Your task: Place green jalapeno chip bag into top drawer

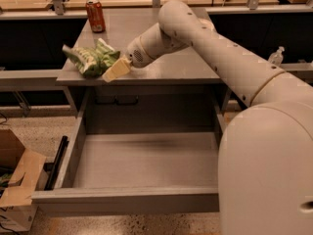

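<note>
Warm dim light, drawer point(146, 165) floor shadowed, jaws lit beside bag point(90, 58)

**Arm stretched far to the left, gripper at its low end**

The robot's one arm point(220, 53) starts from the large pale body point(266, 170) at the lower right of the camera view and goes up and to the left. Its thick long link rises in a slant and bends at a rounded elbow point(173, 16) near the top of the view. From there a shorter link comes down and left to the wrist point(142, 53), a round pale housing with a dotted end face. The gripper point(116, 70) sticks out from the wrist and points down and to the left. It shows as a beige, wedge-like piece, left of the middle of the view and well apart from the body.
</note>
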Controlling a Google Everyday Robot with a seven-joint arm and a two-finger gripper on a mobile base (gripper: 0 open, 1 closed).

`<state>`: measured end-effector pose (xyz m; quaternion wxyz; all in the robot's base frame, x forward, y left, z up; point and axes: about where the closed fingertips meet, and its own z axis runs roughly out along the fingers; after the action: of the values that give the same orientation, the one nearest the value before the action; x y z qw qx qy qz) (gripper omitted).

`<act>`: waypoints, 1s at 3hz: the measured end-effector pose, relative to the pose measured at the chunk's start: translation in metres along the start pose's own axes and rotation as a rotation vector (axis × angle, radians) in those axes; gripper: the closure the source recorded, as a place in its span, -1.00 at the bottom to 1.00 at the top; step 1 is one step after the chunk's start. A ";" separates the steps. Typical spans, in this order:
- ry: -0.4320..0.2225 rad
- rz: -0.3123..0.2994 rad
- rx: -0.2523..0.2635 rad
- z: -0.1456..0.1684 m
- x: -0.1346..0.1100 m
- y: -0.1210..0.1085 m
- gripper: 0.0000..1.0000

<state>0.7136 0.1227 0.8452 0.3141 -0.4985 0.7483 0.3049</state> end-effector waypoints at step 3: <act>-0.012 -0.037 0.078 -0.015 -0.015 0.001 0.84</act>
<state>0.7147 0.1201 0.8663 0.3435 -0.4979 0.7482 0.2727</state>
